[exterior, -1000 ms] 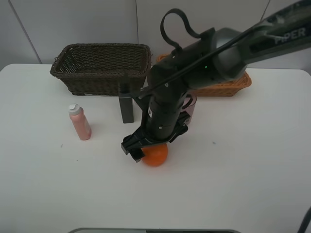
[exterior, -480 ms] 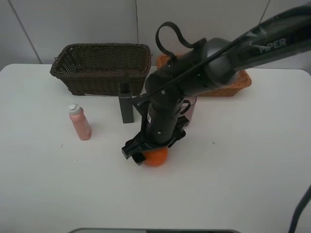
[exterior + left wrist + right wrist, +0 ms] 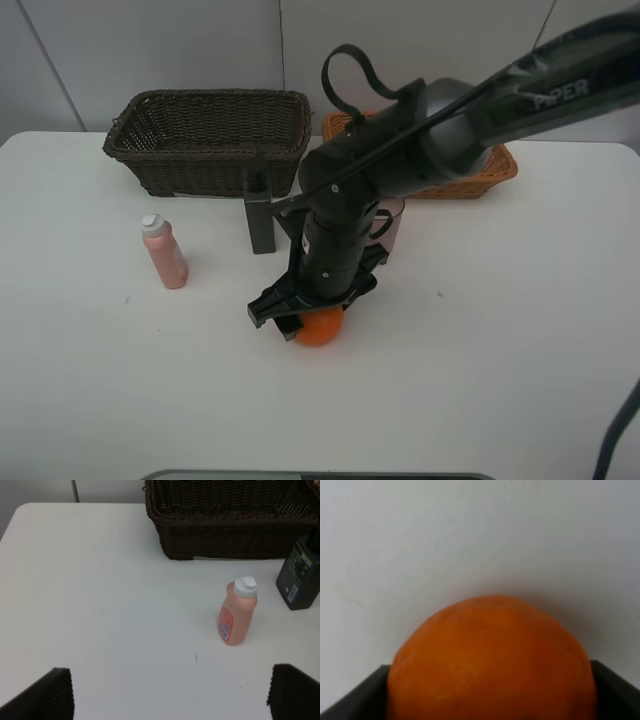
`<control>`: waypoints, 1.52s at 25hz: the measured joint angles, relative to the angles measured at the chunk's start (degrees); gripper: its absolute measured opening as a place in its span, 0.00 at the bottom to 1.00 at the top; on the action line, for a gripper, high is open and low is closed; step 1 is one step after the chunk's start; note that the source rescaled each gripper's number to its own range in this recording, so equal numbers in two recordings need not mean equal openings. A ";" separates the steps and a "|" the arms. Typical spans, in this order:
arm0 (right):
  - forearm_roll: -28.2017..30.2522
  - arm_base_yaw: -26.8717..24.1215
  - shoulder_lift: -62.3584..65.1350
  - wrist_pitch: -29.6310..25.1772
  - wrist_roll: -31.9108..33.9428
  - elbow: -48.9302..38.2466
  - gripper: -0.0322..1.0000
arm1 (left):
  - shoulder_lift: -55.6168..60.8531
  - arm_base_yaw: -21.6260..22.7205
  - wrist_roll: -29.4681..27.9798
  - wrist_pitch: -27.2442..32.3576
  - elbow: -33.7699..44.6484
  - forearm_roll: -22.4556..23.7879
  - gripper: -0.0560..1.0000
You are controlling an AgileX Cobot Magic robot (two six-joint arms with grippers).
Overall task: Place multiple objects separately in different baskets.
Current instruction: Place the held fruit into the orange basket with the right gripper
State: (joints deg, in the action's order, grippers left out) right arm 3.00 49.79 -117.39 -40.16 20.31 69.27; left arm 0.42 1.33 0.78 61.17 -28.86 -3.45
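One orange (image 3: 320, 328) on the desk (image 3: 500, 360), near the middle, a little toward 6 o'clock. Straddled by the right end effector (image 3: 302, 314), with a dark finger (image 3: 350, 700) on each side of the fruit in the right wrist view. Clenched on it.

Against a second ago: same spot for the orange, more of it covered, wrist lower over it, fingers closer together.

Toward 1 o'clock from the orange, pinkish cup (image 3: 392, 225), mostly hidden behind the arm. Toward 11 o'clock, dark rectangular bottle (image 3: 262, 225), upright. Toward 10 o'clock, pink white-capped bottle (image 3: 165, 252), well apart from the rest.

Farther off at 11 o'clock, dark brown basket (image 3: 210, 140). At 1 o'clock, orange-tan basket (image 3: 480, 175), partly behind the arm.

Left end effector (image 3: 172, 690) released, fingers spread wide with nothing between, over the desk, apart from the pink bottle.
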 joint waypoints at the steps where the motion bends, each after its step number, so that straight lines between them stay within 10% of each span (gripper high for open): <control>1: 0.00 0.00 0.00 0.00 0.00 0.00 0.72 | 0.00 0.00 0.00 0.00 0.00 0.00 1.00; 12: -0.07 0.00 3.57 -3.13 0.00 -0.07 0.72 | 0.00 0.00 0.00 0.00 0.00 0.00 1.00; 26: 7.04 -5.32 7.62 -26.37 -1.43 18.70 0.72 | 0.00 0.00 0.00 0.00 0.00 0.00 1.00; 38: 9.00 -21.03 7.62 -17.58 -3.22 26.00 0.72 | 0.00 0.00 0.00 0.00 0.00 0.00 1.00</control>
State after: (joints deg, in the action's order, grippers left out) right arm 12.00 28.76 -109.77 -57.74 17.09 95.28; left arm 0.42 1.33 0.78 61.17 -28.86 -3.45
